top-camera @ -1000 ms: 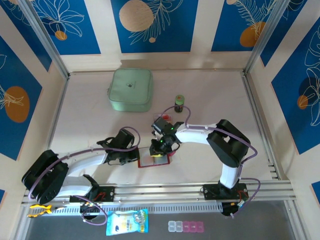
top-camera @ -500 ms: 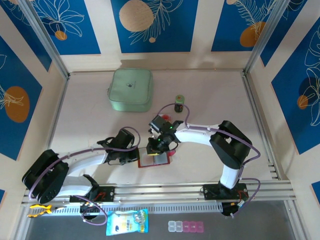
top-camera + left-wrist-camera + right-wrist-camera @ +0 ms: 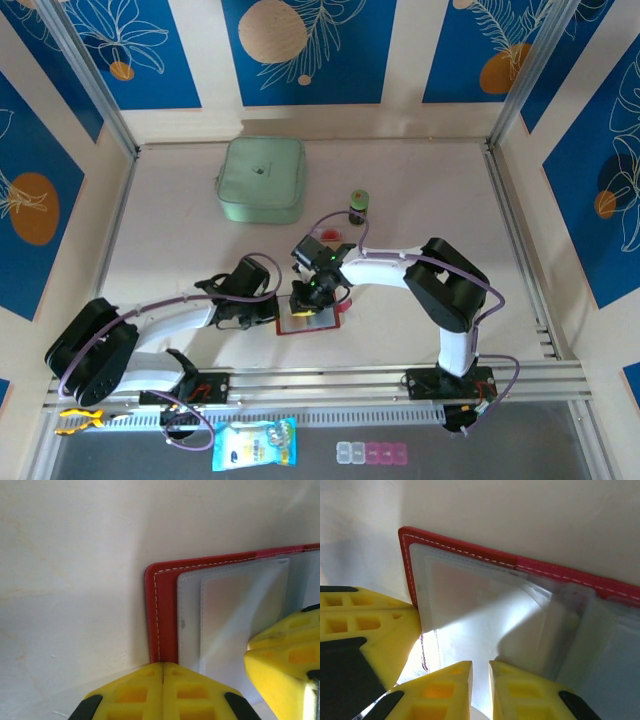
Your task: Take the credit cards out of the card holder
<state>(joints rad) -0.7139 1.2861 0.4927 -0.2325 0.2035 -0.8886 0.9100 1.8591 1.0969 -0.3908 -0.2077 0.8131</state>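
The card holder (image 3: 322, 326) lies open on the table, a red wallet with pale clear pockets (image 3: 235, 610). My left gripper (image 3: 277, 312) is shut, and its tips (image 3: 163, 666) rest on the wallet's red left border (image 3: 162, 615). Hovering low over the left pockets (image 3: 470, 605), my right gripper (image 3: 305, 303) has its yellow fingers a narrow gap apart (image 3: 480, 667), and only the pale pocket surface shows in that gap. One right fingertip (image 3: 280, 660) reaches in beside the left gripper. A faint reddish-tan card shows inside the left pocket; glare partly washes it out.
A mint-green square case (image 3: 262, 179) sits at the back left. A small dark jar with a green lid (image 3: 358, 207) stands behind the right arm, and a small red item (image 3: 333, 236) lies next to that arm's wrist. Rails run along the near edge (image 3: 330, 385).
My right gripper has slid left across the open wallet towards the left gripper. The left arm and the wallet have stayed put.
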